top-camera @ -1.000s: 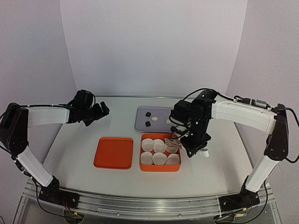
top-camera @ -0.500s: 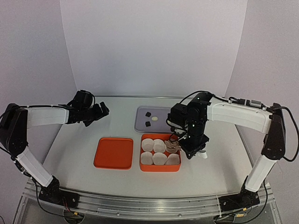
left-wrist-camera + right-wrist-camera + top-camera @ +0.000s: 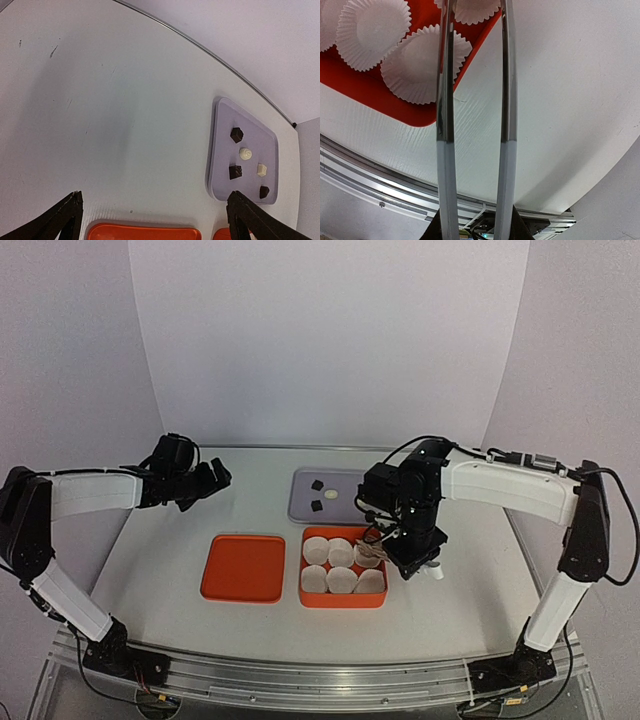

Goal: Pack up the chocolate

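Note:
Five chocolates lie on the lilac tray (image 3: 222, 150): three dark ones, such as the far one (image 3: 236, 134), and two cream-white ones, such as the round one (image 3: 245, 153). The tray also shows in the top view (image 3: 300, 502). My right gripper (image 3: 372, 552) has long metal fingers (image 3: 445, 100) with a steady gap between them. They reach over the back right paper cup of the orange box (image 3: 342, 602). Their tips are cut off in the right wrist view. A small beige blob sits at the tips in the top view; I cannot tell what it is. My left gripper (image 3: 208, 480) is open and empty, left of the tray.
The box holds several white paper cups (image 3: 426, 67); the ones I see are empty. The orange lid (image 3: 242, 567) lies flat left of the box. The table's front rail (image 3: 380, 180) runs just past the box's corner.
My right arm has stayed almost still over the box's right side. The left arm has barely moved.

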{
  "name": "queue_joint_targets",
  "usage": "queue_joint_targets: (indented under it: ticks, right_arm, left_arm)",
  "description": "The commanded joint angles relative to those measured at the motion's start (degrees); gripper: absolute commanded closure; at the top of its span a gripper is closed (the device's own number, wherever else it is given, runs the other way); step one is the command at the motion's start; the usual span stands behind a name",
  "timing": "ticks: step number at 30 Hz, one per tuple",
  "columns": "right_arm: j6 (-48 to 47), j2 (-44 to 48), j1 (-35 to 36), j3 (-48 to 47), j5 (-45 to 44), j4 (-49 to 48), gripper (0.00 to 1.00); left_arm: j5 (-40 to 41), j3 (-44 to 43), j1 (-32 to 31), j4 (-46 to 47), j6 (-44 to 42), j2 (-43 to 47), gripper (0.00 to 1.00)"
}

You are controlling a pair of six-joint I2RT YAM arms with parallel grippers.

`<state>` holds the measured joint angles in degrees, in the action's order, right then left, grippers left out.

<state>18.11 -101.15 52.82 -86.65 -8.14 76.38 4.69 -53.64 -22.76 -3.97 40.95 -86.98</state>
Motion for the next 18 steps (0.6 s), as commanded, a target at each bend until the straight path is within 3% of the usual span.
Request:
queue_joint_targets:
  ticks: [1, 18]
  right_arm:
    - [0.7, -0.6, 0.3, -2.1, -0.7, 3.7, 0.96]
    - [1.6, -0.6, 0.3, -2.3, -1.3, 3.8, 0.73]
  left_arm:
    - [1.2, 0.4, 0.3, 1.2, 0.5, 2.6, 0.00]
    - [1.9, 0.8, 0.4, 1.2, 0.7, 3.7, 0.00]
